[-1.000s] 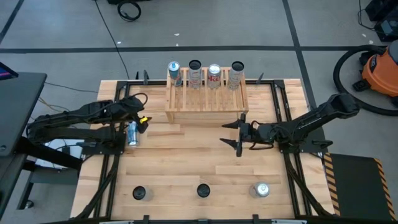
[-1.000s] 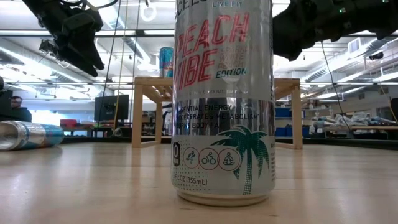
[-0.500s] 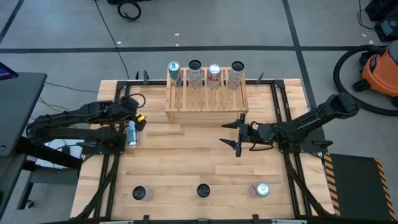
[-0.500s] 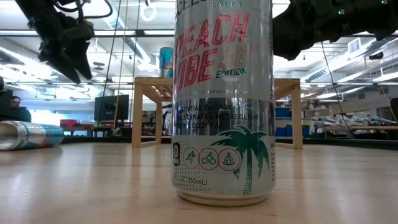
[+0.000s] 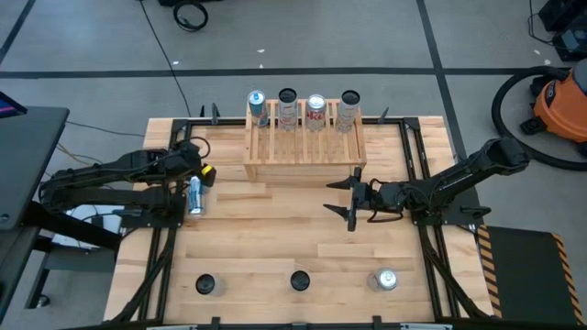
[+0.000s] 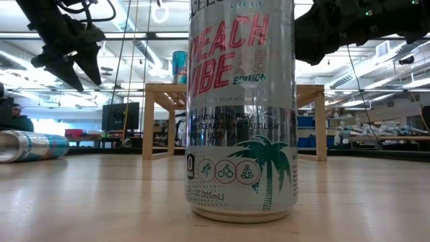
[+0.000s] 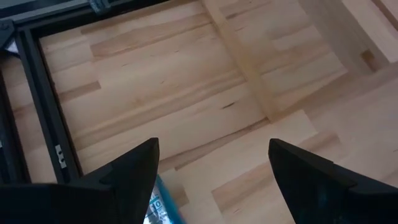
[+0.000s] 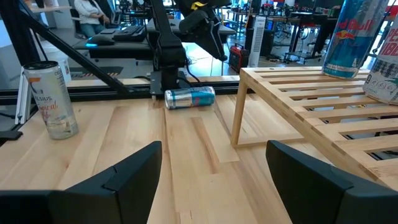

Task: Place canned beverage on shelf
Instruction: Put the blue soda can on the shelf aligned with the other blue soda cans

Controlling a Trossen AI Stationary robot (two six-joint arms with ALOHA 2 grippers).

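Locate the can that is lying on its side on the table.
In the high view the fallen can lies on the table's left side, just below the left gripper, left of the shelf.

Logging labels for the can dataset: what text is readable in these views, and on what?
"PEACH VIBE" and "EDITION": near can, low view.
"ESSENTIAL ENERGY" and "(355mL)": same can; its other small print is only partly legible.
"Red Bull": blue can on the shelf, can at, right wrist view.
Silver standing can: lettering blurred.
Lying can: unreadable.
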